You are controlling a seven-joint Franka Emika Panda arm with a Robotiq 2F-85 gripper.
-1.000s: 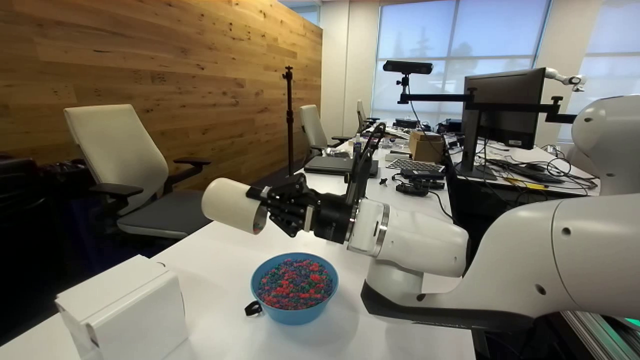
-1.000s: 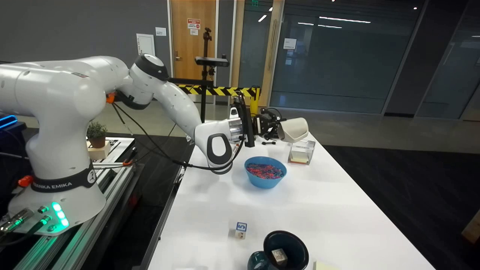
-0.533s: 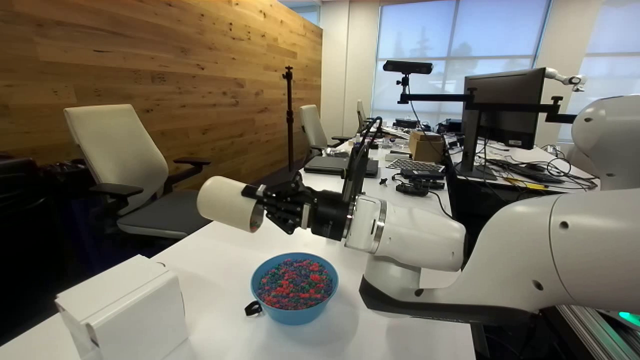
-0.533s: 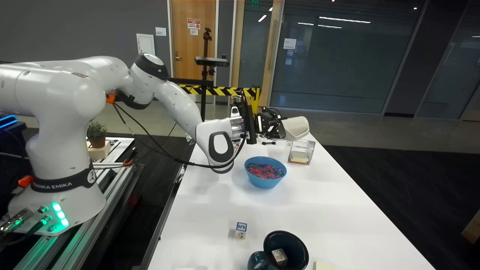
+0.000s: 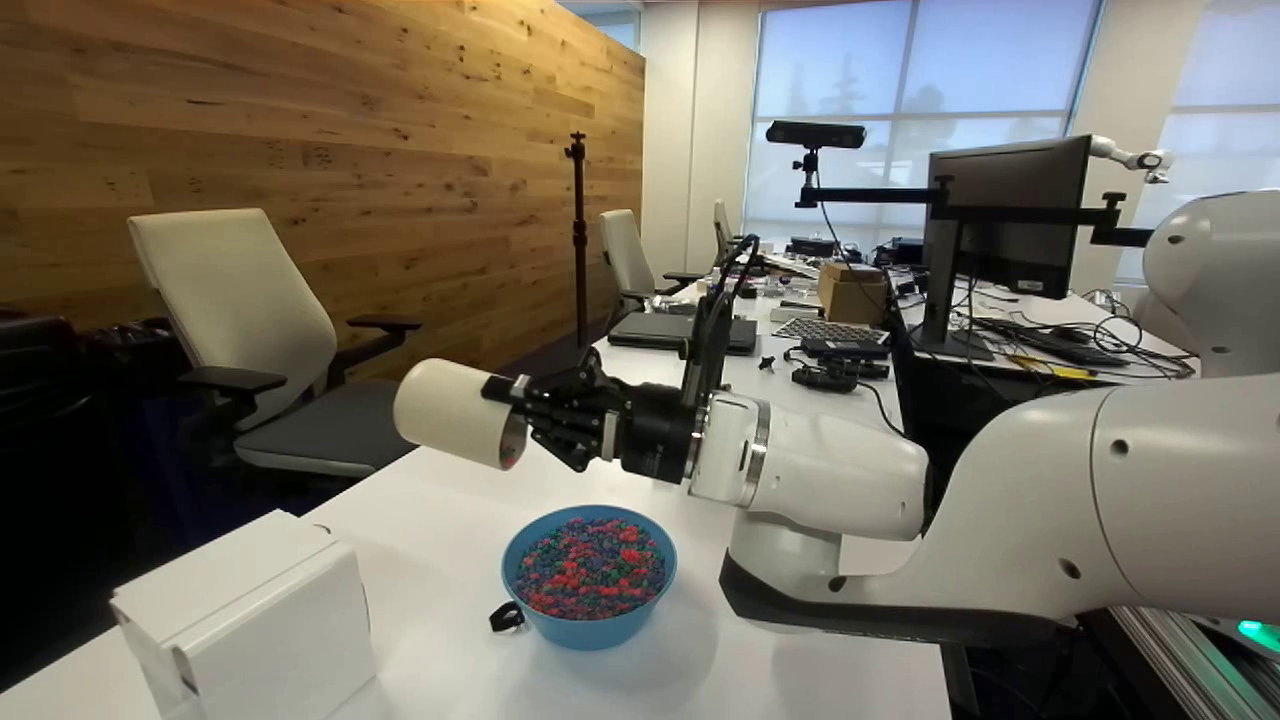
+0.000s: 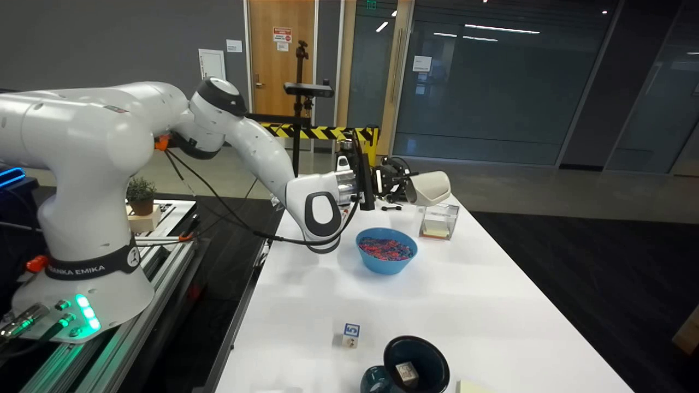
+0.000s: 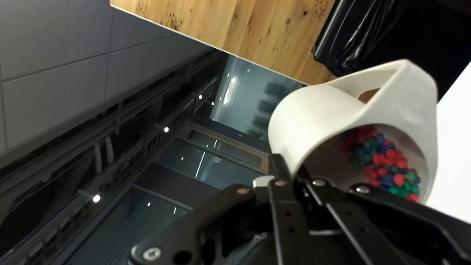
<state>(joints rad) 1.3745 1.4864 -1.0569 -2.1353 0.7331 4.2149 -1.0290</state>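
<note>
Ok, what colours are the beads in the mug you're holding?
Red, green and blue; the beads show best in the wrist view.

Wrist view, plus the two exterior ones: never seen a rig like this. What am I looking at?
It's a white robot arm with a two-fingered gripper as its hand. Both exterior views come from cameras standing off the robot; the wrist view's camera sits on the arm, looking out past the gripper. On the table are a blue bowl of coloured bits, a box, a small block and a dark cup with another block in it. The gripper pinches the wall of a pale mug, tipped on its side in the air; the wrist view shows similar bits inside.
</note>
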